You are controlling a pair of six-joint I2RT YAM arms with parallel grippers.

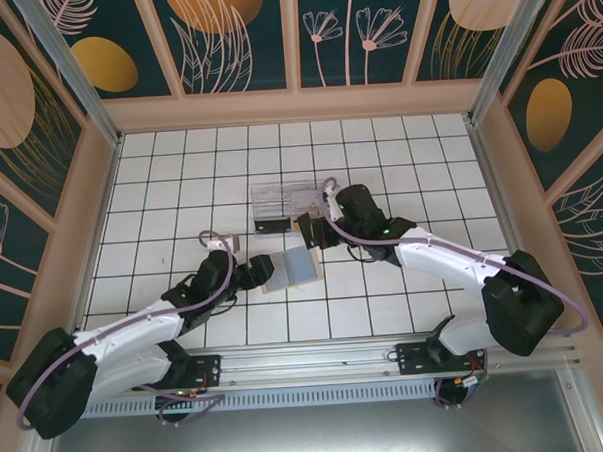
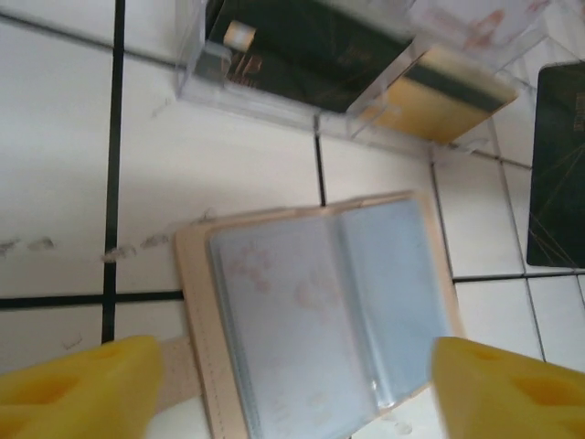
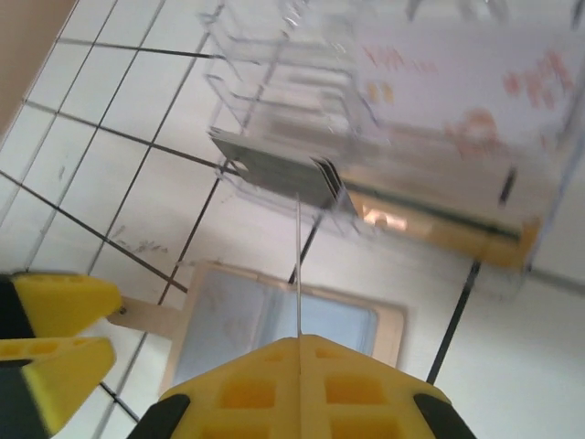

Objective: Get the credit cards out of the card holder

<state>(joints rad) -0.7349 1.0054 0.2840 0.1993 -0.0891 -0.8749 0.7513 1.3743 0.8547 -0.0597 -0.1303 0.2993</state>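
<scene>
The card holder (image 1: 291,268) lies open on the white tiles, tan outside with blue-grey sleeves. Pale credit cards with pink marks (image 2: 274,293) show faintly through the sleeves. My left gripper (image 2: 297,393) hangs open just over the holder's near edge, one yellow finger off each side, touching nothing. My right gripper (image 3: 299,343) is shut on a thin credit card (image 3: 299,265), seen edge-on above the holder (image 3: 274,320). From above, that gripper (image 1: 317,230) sits just behind the holder. In the left wrist view a dark card (image 2: 559,165) stands at the right edge.
A clear plastic compartment box (image 1: 285,202) stands right behind the holder, with dark and yellowish items inside (image 2: 347,64). It looms close over the held card (image 3: 366,119). Patterned walls enclose the tiled floor on three sides.
</scene>
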